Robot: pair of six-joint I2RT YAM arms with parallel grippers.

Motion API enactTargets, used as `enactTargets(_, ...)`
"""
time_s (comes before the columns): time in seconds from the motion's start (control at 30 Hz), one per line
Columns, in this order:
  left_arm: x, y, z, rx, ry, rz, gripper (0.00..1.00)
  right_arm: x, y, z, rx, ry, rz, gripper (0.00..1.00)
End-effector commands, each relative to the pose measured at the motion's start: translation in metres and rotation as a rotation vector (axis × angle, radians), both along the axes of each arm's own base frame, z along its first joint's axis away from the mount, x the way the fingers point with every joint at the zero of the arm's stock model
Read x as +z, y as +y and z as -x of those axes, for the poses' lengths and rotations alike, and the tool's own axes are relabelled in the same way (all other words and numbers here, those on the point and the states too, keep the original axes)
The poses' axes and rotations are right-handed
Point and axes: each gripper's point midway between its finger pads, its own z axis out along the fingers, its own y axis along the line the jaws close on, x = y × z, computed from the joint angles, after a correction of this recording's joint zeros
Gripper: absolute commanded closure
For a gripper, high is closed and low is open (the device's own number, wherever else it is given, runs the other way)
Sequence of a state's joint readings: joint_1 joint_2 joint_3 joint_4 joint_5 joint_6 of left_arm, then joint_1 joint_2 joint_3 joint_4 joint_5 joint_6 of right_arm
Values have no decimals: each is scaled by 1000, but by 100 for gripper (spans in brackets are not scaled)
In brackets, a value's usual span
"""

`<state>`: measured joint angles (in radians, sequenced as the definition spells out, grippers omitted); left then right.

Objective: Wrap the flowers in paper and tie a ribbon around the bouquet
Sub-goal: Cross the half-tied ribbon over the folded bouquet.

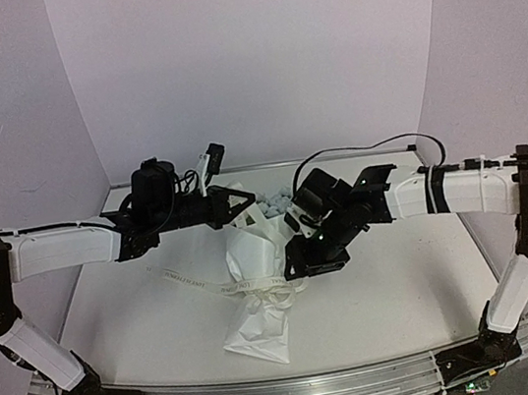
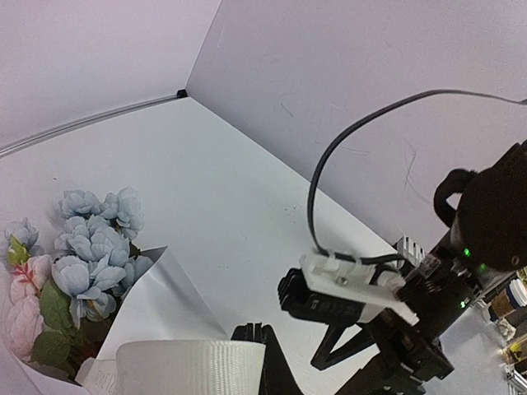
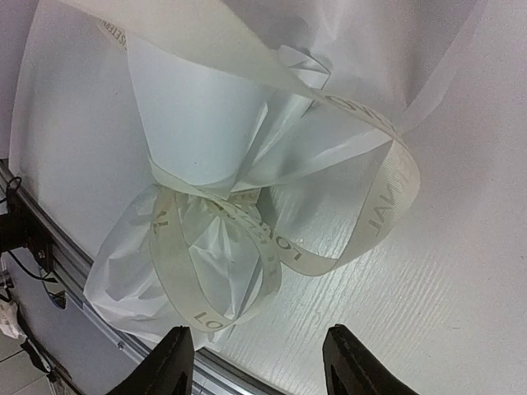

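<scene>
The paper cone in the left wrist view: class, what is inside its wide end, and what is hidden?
Pale blue blooms, pink blooms and green leaves show inside the paper. The stems cannot be seen: the paper covers them.

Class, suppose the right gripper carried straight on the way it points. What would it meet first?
Most likely the ribbon looped at the waist of the bouquet, directly ahead of the open right gripper, though depth is unclear.

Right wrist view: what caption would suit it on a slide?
Open right gripper above a paper-wrapped bouquet, cream ribbon looped loosely round its pinched waist.
</scene>
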<state>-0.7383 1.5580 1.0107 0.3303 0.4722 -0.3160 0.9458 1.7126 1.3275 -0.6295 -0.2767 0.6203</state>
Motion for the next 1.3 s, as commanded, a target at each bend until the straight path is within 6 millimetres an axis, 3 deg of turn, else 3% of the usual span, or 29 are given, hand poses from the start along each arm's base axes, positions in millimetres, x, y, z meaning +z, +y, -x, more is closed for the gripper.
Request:
enactTargets(0.0,27,13,6,12,-51,21,100,-4,17,-8,5,-82,9,47)
enactTargets(0.43,25,24,18,21,-35,7,100,-40,21,1,-56,-92,92,63)
enactTargets(0.67,18,35,25,41,7,-23,100,-23,19,0,-65,-126,62,99)
enactTargets(1.03,-23,81,56,122,155,-182,100,22,7,-11,-19,-262,98,100)
enactTargets(1.27,-20,93,95,33,147,-168,100,36,11,-29,20,-298,120,100)
